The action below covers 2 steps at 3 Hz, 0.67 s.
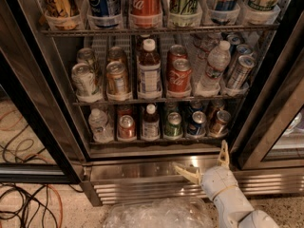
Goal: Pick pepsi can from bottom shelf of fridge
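Note:
The fridge (142,167) stands open before me, with three wire racks of drinks. On the bottom shelf (156,137) the short blue pepsi can (196,123) sits second from the right, between a green can (173,125) and a brown can (219,122). My gripper (201,161) hangs below that shelf, in front of the steel base, slightly right of the pepsi can and apart from it. Its two pale fingers are spread wide, one pointing left (186,173), one pointing up (223,153). It holds nothing.
A red can (126,126), a dark bottle (150,122) and a clear bottle (99,125) fill the left of the bottom shelf. The middle rack holds two red Coca-Cola cans (178,74). Cables (28,203) lie on the floor at left. Crinkled plastic (156,213) lies below.

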Tool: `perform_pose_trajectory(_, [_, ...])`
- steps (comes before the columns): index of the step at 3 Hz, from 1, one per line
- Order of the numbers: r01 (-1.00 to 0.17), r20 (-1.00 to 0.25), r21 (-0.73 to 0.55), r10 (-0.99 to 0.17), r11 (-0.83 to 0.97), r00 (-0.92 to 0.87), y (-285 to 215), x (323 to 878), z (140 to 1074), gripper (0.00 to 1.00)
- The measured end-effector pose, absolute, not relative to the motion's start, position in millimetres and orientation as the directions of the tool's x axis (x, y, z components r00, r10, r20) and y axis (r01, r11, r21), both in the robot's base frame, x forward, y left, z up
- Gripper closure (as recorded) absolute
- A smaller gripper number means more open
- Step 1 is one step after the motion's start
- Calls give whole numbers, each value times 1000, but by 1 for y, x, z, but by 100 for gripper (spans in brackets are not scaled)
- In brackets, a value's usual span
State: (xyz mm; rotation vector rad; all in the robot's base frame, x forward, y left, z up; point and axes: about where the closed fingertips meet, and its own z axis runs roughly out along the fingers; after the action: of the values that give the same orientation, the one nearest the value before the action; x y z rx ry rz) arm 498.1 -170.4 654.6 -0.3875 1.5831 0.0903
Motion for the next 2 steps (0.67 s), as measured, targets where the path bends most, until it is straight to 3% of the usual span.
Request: perform_pose_trajectory(2, [-267,-999,-39,-34,963,22,-175,515,640,0])
